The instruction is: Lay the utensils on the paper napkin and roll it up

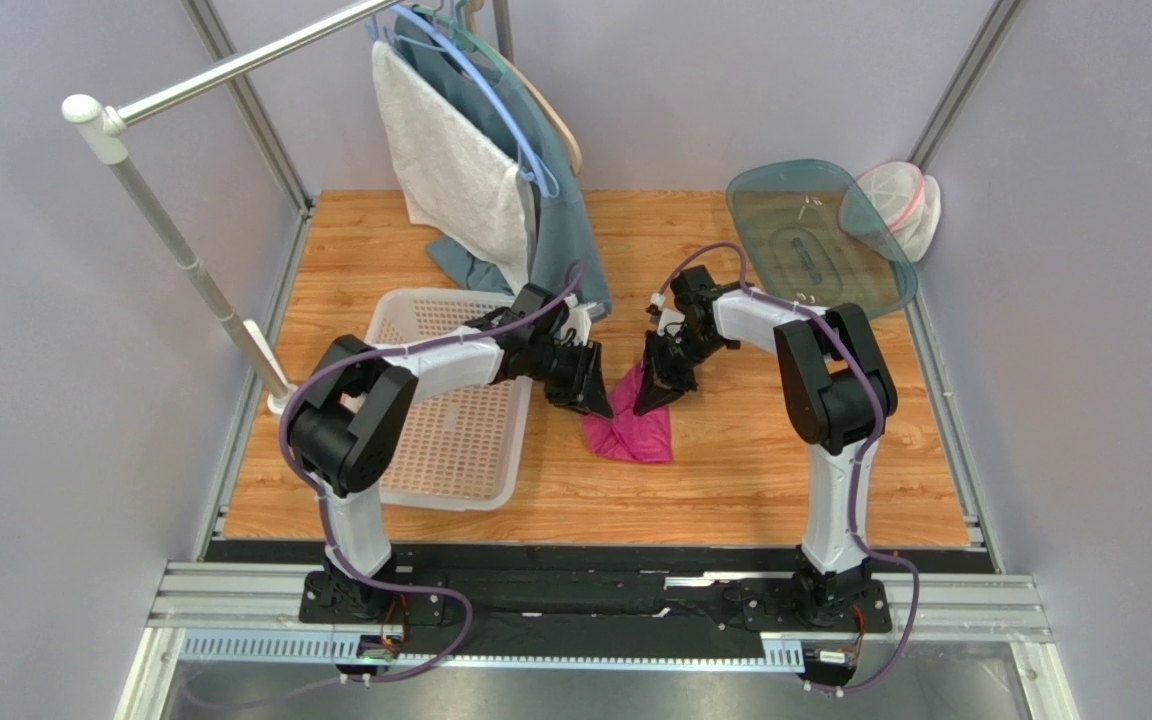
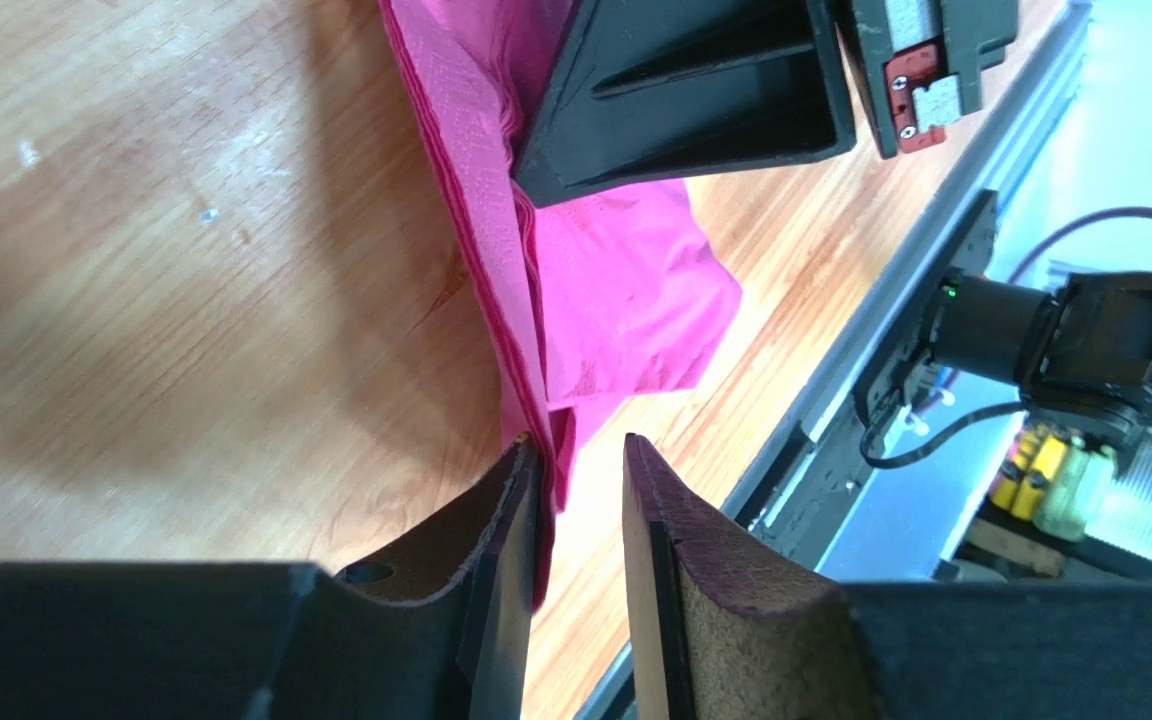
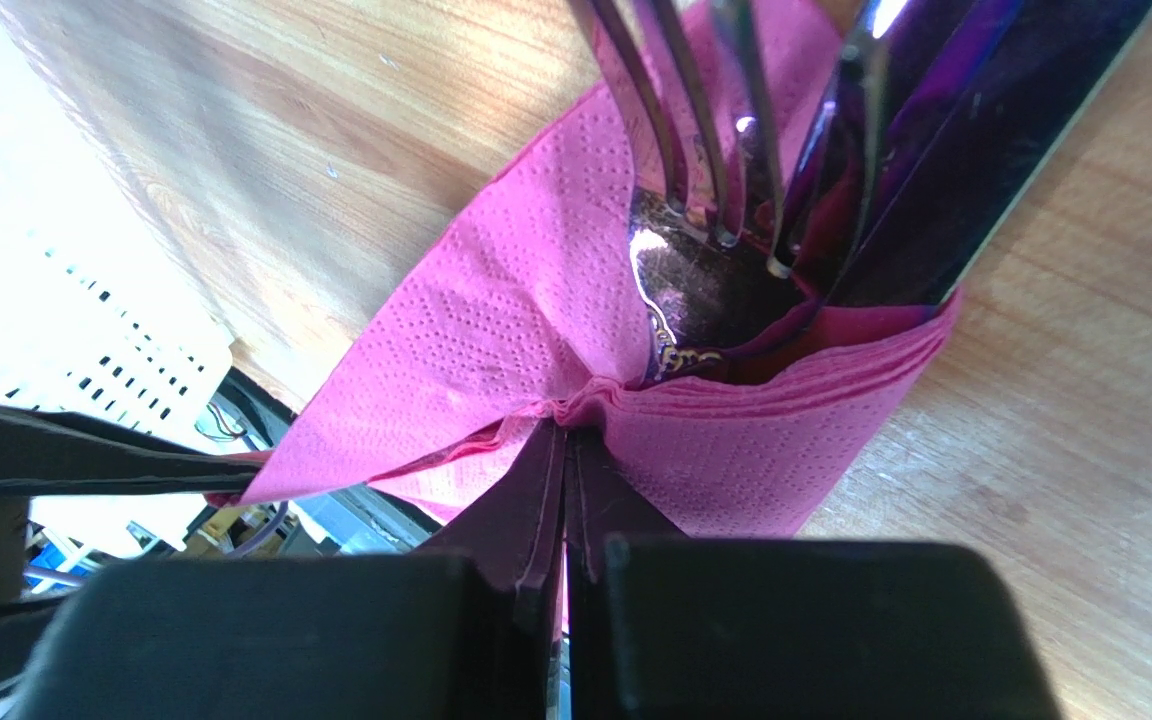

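My right gripper [image 3: 567, 450] is clenched on the embossed pink napkin [image 3: 515, 323], mid-table [image 1: 778, 450], glossy purple utensils [image 3: 898, 135] in its fold. Left gripper [image 2: 585, 465]: jaws apart, straddling the thin layered edge. Mesh basket [image 1: 447, 435] near left; bare wood right.

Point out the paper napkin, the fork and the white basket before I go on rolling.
paper napkin [image 3: 492, 330]: right wrist view, on its dotted upper flap.
fork [image 3: 692, 128]: right wrist view, on a tine.
white basket [image 1: 447, 428]: top external view, on its bare mesh floor.
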Available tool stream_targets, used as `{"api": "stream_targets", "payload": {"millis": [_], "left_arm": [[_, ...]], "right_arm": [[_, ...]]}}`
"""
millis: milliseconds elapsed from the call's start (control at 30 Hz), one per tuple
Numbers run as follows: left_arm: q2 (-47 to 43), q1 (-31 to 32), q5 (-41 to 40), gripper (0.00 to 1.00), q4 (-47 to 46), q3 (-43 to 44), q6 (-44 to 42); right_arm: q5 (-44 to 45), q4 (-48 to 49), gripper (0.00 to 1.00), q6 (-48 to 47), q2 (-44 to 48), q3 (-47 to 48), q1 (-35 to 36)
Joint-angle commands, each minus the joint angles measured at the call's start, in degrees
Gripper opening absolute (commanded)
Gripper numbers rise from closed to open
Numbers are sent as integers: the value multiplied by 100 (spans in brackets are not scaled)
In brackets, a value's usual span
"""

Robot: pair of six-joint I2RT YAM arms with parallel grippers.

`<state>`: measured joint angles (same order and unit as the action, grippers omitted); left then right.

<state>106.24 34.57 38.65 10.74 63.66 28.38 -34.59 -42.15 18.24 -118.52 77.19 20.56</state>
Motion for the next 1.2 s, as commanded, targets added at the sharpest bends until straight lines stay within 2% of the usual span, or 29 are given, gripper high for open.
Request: {"api": "stream_targets", "payload": {"millis": [0, 100, 133, 300, 367, 433, 633, 900, 1000, 1167], "left_arm": [[-314, -11, -472, 36, 683, 349, -96], [-174, 6, -841, 39, 1174, 664, -87], [-112, 24, -981, 45, 1602, 761, -87], [-138, 217, -2071, 62, 2274, 911, 106], [-147, 305, -2291, 65, 2441, 859, 308], [-130, 349, -2441, 78, 2441, 797, 413], [213, 367, -2608, 81, 2319, 745, 668], [134, 288, -1819, 80, 1081, 113, 958], [318, 296, -1449, 77, 597, 111, 1055], [573, 323, -1290, 76, 87, 200, 1029]], "right_arm": [[1270, 269, 0, -216, -435, -213, 10], [1270, 269, 0, -198, -435, -204, 10], [1279, 269, 0, -198, -435, -213, 10], [1349, 278, 0, -189, -418, -230, 10], [1393, 269, 0, -163, -409, -248, 10], [1481, 278, 0, -84, -383, -266, 10], [1613, 322, 0, 13, -260, -406, 1], [1587, 348, 0, 4, -268, -415, 10], [1578, 374, 0, 4, -268, -424, 10], [1552, 409, 0, 13, -251, -450, 10]]}}
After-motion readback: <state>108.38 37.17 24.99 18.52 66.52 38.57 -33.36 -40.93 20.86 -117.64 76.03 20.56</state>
